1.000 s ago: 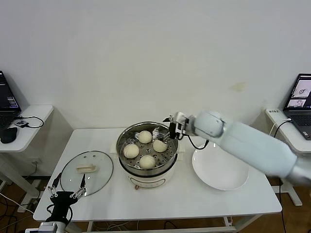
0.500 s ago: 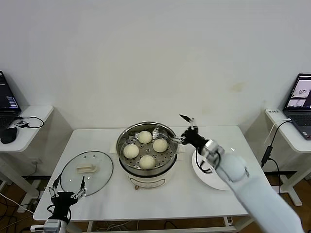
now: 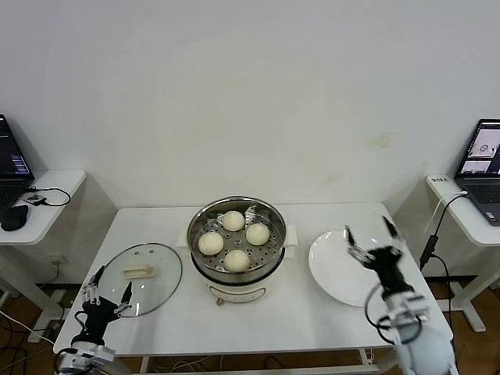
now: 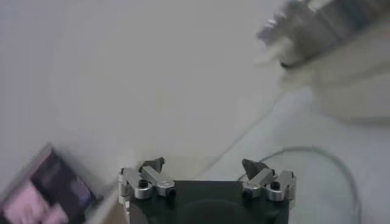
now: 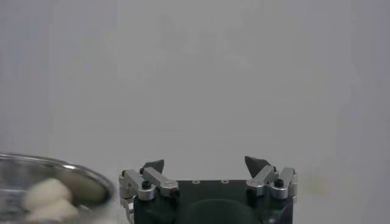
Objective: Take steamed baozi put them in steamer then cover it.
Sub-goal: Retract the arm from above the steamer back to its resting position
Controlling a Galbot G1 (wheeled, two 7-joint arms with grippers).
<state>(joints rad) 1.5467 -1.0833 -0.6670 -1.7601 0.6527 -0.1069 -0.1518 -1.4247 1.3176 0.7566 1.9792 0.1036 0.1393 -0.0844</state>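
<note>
The steamer [image 3: 237,244] stands uncovered at the table's middle with several off-white baozi [image 3: 237,259] on its perforated tray. The glass cover [image 3: 158,262] lies flat on the table to the steamer's left, its cream handle [image 3: 139,272] up. My left gripper [image 3: 112,285] hovers open at the cover's front edge, holding nothing; the left wrist view shows its empty jaws [image 4: 204,165] and the cover's rim [image 4: 332,159]. My right gripper [image 3: 369,234] is open and empty above the white plate [image 3: 336,273]. The right wrist view shows its jaws [image 5: 204,163] wide apart, with the steamer [image 5: 91,182] off to one side.
The white plate sits bare to the steamer's right. Side desks with laptops [image 3: 483,156] flank the table on both sides, with cables hanging. The left wrist view catches a laptop screen [image 4: 49,195].
My right arm has pulled back from the steamer's rim, swinging right and toward the front; its gripper is now over the plate. The left gripper shifted slightly by the cover.
</note>
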